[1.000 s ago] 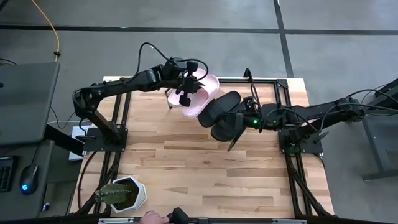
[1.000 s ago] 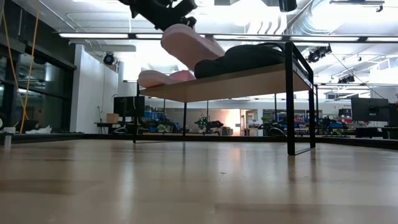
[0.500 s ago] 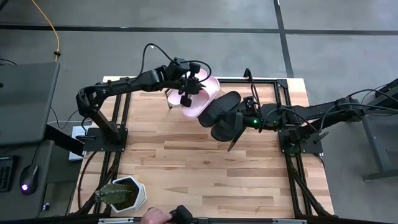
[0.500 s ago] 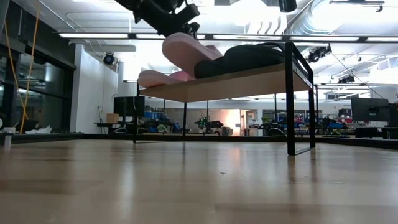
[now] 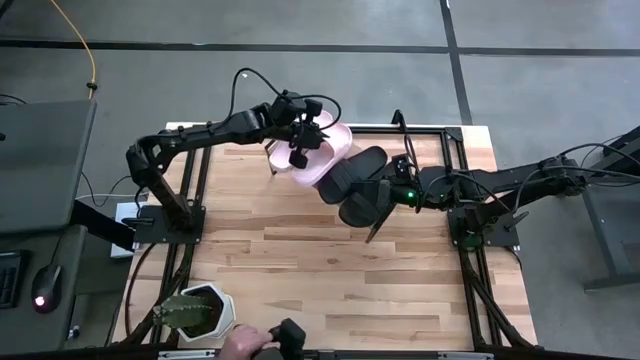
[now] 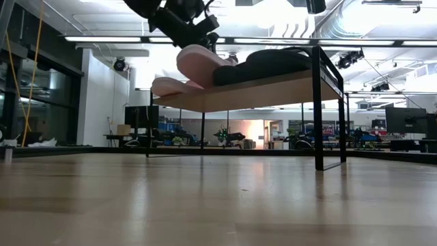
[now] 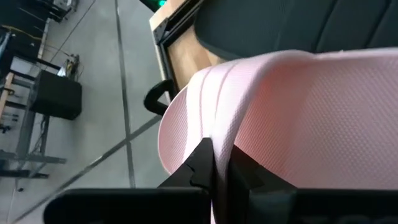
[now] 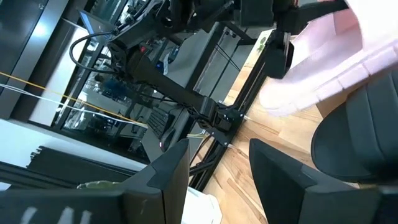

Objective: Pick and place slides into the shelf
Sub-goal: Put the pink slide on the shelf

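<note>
Left wrist view: left pincer (image 7: 216,167) clenched on pink slide (image 7: 292,118) edge; right wrist view: right pincer (image 8: 217,168) spread, empty.

Even, bright overhead light on the counter (image 5: 330,270) from above, shadows soft and short. At counter height, ceiling strip lights (image 6: 123,39) blaze toward twelve o'clock, washing the ceiling white and leaving the shelf (image 6: 252,89) backlit and dim underneath. Near wood goes blurry. On the left wrist camera, the pink slide (image 7: 298,118) fills the view, crisp weave, fingers (image 7: 205,168) silhouetted.
</note>
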Robot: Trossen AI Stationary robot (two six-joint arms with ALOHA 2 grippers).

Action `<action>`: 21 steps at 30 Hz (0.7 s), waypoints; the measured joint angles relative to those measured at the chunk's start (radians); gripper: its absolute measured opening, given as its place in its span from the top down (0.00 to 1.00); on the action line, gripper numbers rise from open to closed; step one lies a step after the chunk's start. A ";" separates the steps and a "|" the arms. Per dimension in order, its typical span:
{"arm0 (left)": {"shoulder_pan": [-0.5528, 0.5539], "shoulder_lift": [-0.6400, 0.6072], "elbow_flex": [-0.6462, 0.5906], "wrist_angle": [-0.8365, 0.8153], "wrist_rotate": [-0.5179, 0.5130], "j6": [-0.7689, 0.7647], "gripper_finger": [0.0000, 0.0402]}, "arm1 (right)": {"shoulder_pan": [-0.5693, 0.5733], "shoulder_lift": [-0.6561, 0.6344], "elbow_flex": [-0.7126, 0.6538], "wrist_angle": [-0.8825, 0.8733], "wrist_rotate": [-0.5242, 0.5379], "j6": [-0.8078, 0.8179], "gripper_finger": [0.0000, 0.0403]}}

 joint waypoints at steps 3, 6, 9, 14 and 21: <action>0.028 -0.001 0.000 -0.002 0.008 -0.004 0.98 | 0.000 0.000 0.000 0.000 0.000 0.000 0.61; 0.051 -0.002 0.000 -0.004 0.028 -0.024 0.96 | 0.000 0.000 0.000 0.000 0.005 0.000 0.61; 0.053 -0.003 0.000 -0.007 0.034 -0.040 0.95 | 0.000 0.000 0.000 0.000 0.005 0.000 0.61; 0.042 -0.003 0.000 -0.013 0.050 -0.038 0.98 | 0.000 0.000 0.000 0.000 0.005 -0.001 0.61; 0.033 -0.003 0.000 -0.042 0.074 -0.041 0.92 | 0.000 0.000 0.000 0.000 0.008 -0.003 0.61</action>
